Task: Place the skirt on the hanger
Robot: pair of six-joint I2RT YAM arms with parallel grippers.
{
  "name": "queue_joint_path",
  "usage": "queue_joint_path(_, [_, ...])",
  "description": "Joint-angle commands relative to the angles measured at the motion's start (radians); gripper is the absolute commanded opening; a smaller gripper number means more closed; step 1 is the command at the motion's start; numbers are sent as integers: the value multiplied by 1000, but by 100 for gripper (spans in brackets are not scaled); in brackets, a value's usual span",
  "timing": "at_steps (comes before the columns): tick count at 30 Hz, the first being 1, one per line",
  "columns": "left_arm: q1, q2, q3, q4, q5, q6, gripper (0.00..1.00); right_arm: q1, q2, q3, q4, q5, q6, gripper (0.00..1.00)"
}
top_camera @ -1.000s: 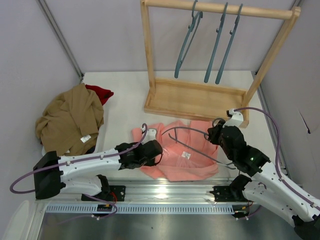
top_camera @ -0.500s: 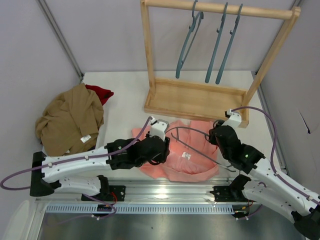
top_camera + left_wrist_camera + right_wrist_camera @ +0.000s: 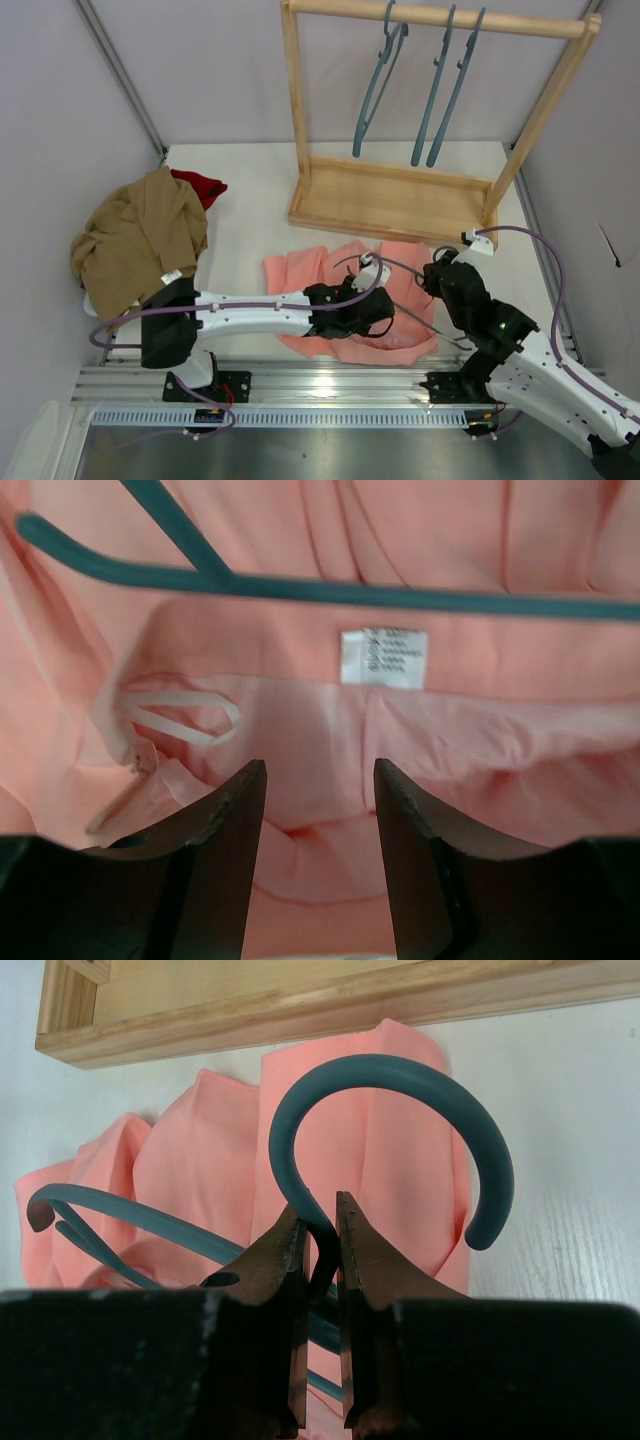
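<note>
The salmon-pink skirt [image 3: 300,272] lies crumpled on the table in front of the rack. The teal hanger [image 3: 425,326] is held up over it. My right gripper [image 3: 438,270] is shut on the hanger at the base of its hook [image 3: 400,1072], with the skirt [image 3: 390,1160] underneath. My left gripper [image 3: 383,303] hovers low over the middle of the skirt [image 3: 480,540], open, a fold of cloth lying between its fingers [image 3: 235,810] unpinched. Just beyond them are the white label [image 3: 383,657] and the hanger's bar [image 3: 400,592].
A tan-brown garment [image 3: 140,240] and a dark red one [image 3: 200,185] lie at the left. The wooden rack [image 3: 390,200] stands behind the skirt, with three teal hangers [image 3: 435,90] on its rail. Grey walls close in on both sides.
My left arm has swept right across the skirt to its middle and its jaws have opened. The right gripper has kept its hold on the hanger and barely moved.
</note>
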Motion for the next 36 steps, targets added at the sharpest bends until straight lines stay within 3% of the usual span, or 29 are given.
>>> queue_joint_path(1, [62, 45, 69, -18, -55, -109, 53, 11, -21, -14, 29, 20, 27, 0])
queue_joint_path(9, [124, 114, 58, -109, -104, -267, 60, 25, -16, -31, 55, 9, 29, 0])
queue_joint_path(15, [142, 70, -56, 26, -61, -264, 65, 31, 19, -28, 74, 9, 21, 0])
queue_joint_path(21, [153, 64, -112, 61, -58, -284, 66, 39, 56, -25, 100, 6, 13, 0])
queue_joint_path(29, [164, -48, -175, 140, -89, -253, 24, 45, 97, -3, 101, 9, -3, 0])
queue_joint_path(32, [199, -186, -230, 152, -69, -220, 15, 54, 88, -5, 114, 8, -16, 0])
queue_joint_path(36, [294, -401, -373, 329, 37, -158, 5, 72, 55, -25, 150, -12, -43, 0])
